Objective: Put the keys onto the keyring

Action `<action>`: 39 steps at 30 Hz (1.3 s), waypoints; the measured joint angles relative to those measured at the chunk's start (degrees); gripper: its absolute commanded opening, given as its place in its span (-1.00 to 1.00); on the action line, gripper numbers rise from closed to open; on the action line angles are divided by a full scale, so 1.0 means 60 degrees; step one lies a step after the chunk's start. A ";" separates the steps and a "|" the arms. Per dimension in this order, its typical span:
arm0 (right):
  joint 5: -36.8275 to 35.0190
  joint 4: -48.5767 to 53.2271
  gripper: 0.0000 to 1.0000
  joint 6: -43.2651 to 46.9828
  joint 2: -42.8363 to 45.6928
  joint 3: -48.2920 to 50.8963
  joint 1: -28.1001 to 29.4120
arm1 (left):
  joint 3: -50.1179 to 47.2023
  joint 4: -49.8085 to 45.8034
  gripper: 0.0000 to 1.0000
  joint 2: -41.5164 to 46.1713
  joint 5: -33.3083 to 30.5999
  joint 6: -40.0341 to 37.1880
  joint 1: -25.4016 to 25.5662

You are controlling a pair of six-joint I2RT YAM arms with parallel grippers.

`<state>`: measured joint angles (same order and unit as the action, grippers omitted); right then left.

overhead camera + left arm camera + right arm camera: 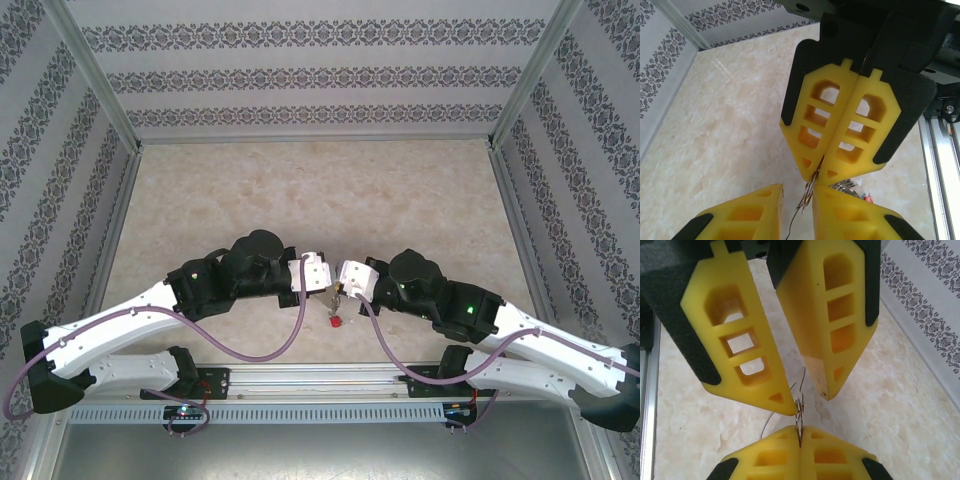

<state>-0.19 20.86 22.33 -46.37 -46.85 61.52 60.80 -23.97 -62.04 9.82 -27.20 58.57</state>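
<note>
Both arms reach in from the near edge of the counter and bend inward, so the wrists face each other at centre, nearly tip to tip. Left arm (130, 325): white lower link low and flat, black elbow and wrist raised, pointing right. Right arm (545, 345): mirrored, pointing left. Left gripper (810, 402): yellow jaws parted with a clear gap, one tip just beside the metal. Right gripper (815, 177): jaws pressed together along their full length, tips pinching the keyring (799, 412). The two sets of tips are almost touching, and both grippers are angled slightly downward, off the counter.
</note>
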 measured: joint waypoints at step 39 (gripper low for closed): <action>0.1577 -0.0670 -0.62 -0.0474 0.0925 0.0463 0.0029 | -0.0780 0.0368 -1.00 0.0965 0.1719 0.0117 -0.0011</action>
<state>9.28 16.84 19.49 -40.82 -44.07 61.69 56.12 -21.76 -56.25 20.14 -26.50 58.50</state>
